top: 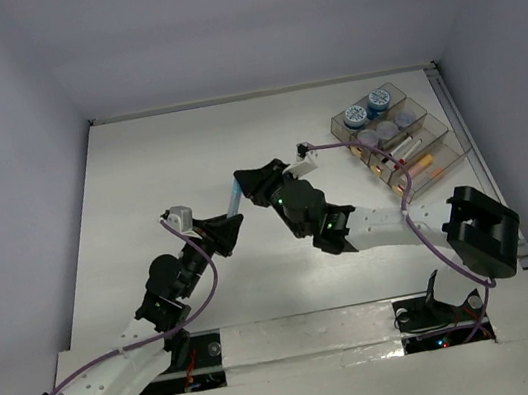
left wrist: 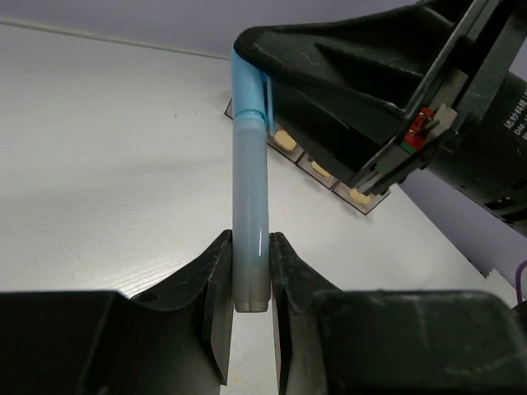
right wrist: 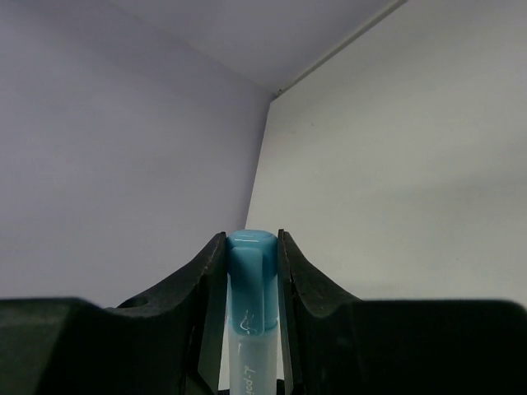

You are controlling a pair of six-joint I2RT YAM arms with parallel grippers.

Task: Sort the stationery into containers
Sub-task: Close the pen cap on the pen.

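Note:
A short blue stick (top: 233, 204), a marker with a pale body and a blue cap, hangs above the table between both grippers. My left gripper (top: 232, 225) is shut on its pale lower end (left wrist: 250, 263). My right gripper (top: 240, 183) is shut on its blue cap (right wrist: 252, 280). The smoky-brown organiser tray (top: 448, 164) stands at the far right. It holds two round jars with blue patterned lids (top: 356, 115), some pale items and an orange stick (top: 423, 163). Part of the tray (left wrist: 346, 194) shows behind my right gripper in the left wrist view.
White walls enclose the table on the left, back and right. The right arm (top: 380, 224) stretches from its base at the near right to the table's middle. A purple cable (top: 422, 232) loops along it.

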